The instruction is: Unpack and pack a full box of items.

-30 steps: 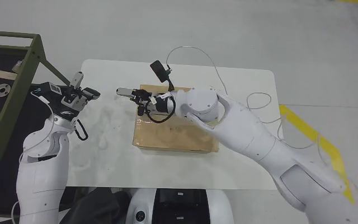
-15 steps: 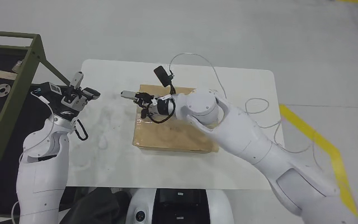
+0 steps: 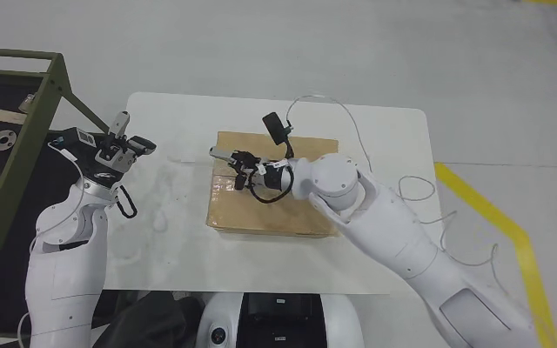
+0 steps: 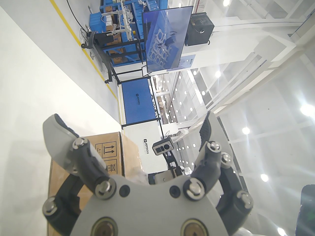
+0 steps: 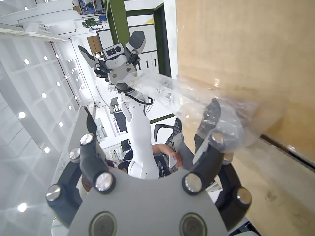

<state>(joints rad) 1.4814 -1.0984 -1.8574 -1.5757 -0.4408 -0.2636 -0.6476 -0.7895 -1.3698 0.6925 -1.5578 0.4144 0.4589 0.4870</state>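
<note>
Hovering over the cardboard box (image 3: 252, 213): the right gripper (image 5: 150, 106) is sitting above the box's far corner on the robot's left. Its fingers are spread wide and not clamping anything. A strip of clear tape (image 5: 167, 92) is clinging to one finger (image 5: 211, 116) and trailing out past the box edge.

The box is lying mid-table (image 3: 174, 252) with its flaps down and a dark centre seam (image 5: 283, 146) showing. The left gripper (image 4: 132, 116) is also spread and carrying nothing. It is sitting near the table's left edge, well apart from the box.

Handling, my read:
- Tape: it is looking light, limp and sticky, so it is likely going to curl on itself and stick to the pads. Pinching the free end near the box edge and pulling low along the top should be working better than pulling straight up.
- Box: it is looking like stiff cardboard, and if it is full it is probably heavy. I am not expecting it to slide much under the tape pull, but the spare gripper could be bracing the top.
- Flaps: take hold at the flap edge by the seam, not mid-panel. The top face is smooth and offering no grip.

Risk: the tape may be staying stuck to the finger after release.
</note>
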